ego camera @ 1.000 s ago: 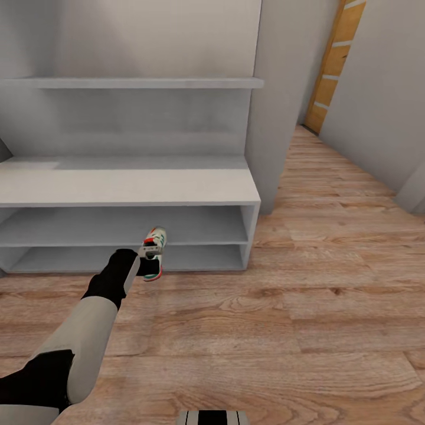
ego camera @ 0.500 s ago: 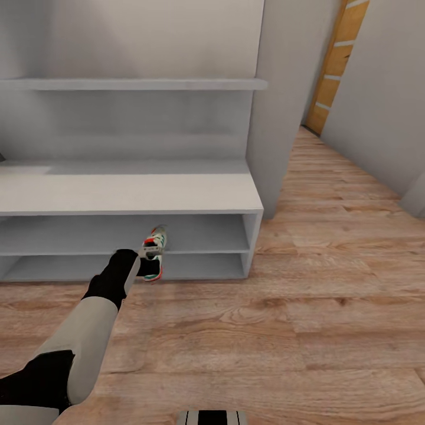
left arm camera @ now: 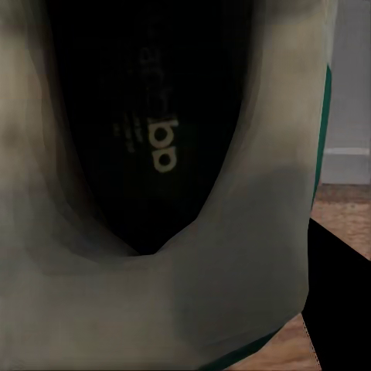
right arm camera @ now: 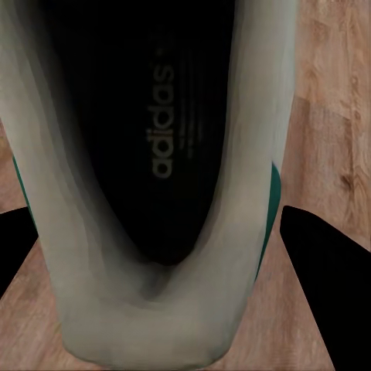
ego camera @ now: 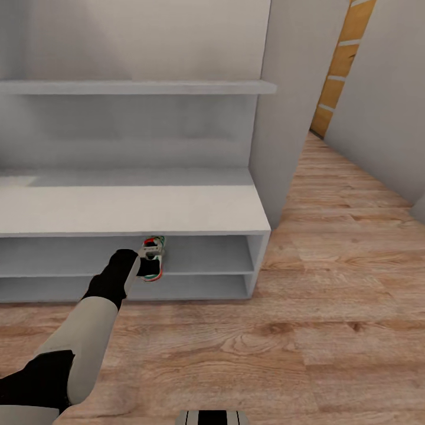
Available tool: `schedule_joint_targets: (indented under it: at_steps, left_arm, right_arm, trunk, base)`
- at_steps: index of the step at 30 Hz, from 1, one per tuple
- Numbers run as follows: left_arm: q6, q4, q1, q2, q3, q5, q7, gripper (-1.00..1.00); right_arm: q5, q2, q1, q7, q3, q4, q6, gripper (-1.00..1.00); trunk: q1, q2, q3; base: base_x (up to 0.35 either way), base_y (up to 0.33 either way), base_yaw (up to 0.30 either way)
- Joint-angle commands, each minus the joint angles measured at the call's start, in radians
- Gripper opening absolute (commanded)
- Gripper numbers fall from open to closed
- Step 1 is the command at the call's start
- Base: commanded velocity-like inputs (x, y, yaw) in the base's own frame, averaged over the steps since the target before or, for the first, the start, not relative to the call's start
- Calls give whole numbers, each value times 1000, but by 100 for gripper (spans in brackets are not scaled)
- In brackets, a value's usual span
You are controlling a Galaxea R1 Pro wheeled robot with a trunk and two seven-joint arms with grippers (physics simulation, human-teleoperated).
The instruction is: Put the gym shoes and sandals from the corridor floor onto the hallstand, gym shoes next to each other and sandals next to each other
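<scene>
A wood-plank corridor floor (ego camera: 330,330) runs past the pale hallstand (ego camera: 136,209) in the head view, where the left gripper (ego camera: 151,254) holds a gym shoe (ego camera: 154,260) at the front edge of the bench's upper tier, its long axis pointing into the opening, so I judge a forward push would seat it. The left wrist view looks down into that sneaker's (left arm camera: 185,232) dark insole, with partial lettering "ap"-like, not fully readable. The right wrist view shows a second gym shoe (right arm camera: 154,232) over the planks, insole printed "adidas", dark fingers either side, seemingly clamped on it.
</scene>
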Motion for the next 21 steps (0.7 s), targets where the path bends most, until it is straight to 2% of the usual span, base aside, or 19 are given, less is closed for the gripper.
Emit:
schedule_joint_targets:
  at_steps: [1, 11, 16, 21]
  left_arm:
    - [4, -1, -1, -1, 6, -10, -8, -100]
    - [-20, 5, 1, -1, 6, -9, -8, -100]
    - [-87, 80, 1, -1, 6, -10, -8, -100]
    - [-141, 111, 1, -1, 6, -11, -8, -100]
  right_arm:
    - [3, 0, -1, 0, 0, -1, 5, -100]
    - [3, 0, -1, 0, -1, -1, 5, -100]
    - [3, 0, -1, 0, -1, -1, 5, -100]
    - [4, 0, -1, 0, -1, -1, 5, -100]
  trunk:
    - [0, 0, -1]
    - [0, 0, -1]
    - [0, 0, -1]
    - [0, 0, -1]
  base:
    - [327, 0, 0]
    - [64, 0, 0]
    - [2, 0, 0]
    - [0, 0, 0]
